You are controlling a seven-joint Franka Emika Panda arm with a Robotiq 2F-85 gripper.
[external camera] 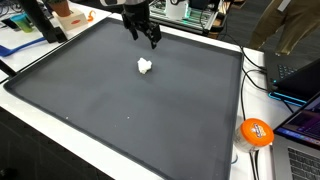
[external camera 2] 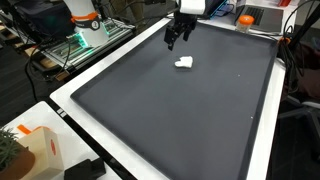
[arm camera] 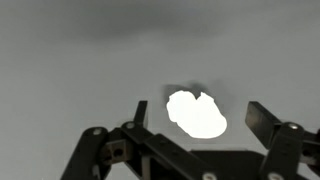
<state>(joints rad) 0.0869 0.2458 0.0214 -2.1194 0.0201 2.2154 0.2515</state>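
Wrist view showed the gripper [arm camera: 198, 108] with its 2 fingers spread wide and empty, the white crumpled lump [arm camera: 196, 114] lying on the dark mat [arm camera: 60, 60] below them. In both exterior views the gripper hung apart from the lump, so seemingly no grasp was yet made.

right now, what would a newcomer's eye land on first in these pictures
A small white crumpled lump stands out starkly against the large dark grey mat on which it lies. The black pincer hangs open just above it, not touching. A round orange object sits off the mat, beside one corner.
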